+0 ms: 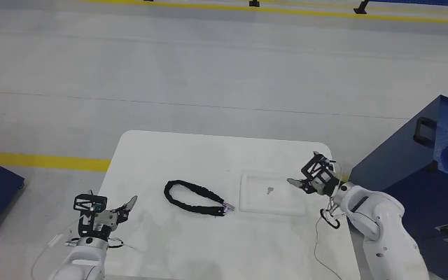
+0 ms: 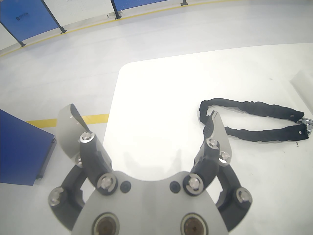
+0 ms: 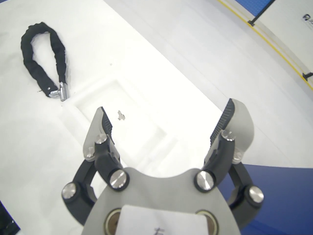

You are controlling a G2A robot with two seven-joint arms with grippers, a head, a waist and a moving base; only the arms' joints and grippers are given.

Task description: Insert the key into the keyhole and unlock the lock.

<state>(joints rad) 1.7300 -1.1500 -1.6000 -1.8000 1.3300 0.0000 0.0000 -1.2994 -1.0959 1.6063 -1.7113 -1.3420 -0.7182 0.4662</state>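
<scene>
A black fabric-covered chain lock [image 1: 190, 197] lies in a loop on the white table [image 1: 175, 150], its metal lock end [image 1: 225, 208] pointing toward a shallow white tray [image 1: 245, 203]. A small silver key [image 1: 269, 189] rests flat inside that tray. My right gripper [image 1: 308, 173] hovers open at the tray's right end, nothing between its fingers; in its wrist view the key [image 3: 120, 116] sits just ahead of one fingertip, with the lock end [image 3: 62, 93] farther off. My left gripper [image 1: 110, 204] stands open near the table's left edge, the chain [image 2: 254, 121] off to its right.
Dark blue cabinets stand close to the table: one at the right [image 1: 413, 154], one at the left [image 1: 8, 187]. A yellow floor line [image 1: 56, 162] runs behind the left side. Bare tabletop lies between the left gripper and the chain.
</scene>
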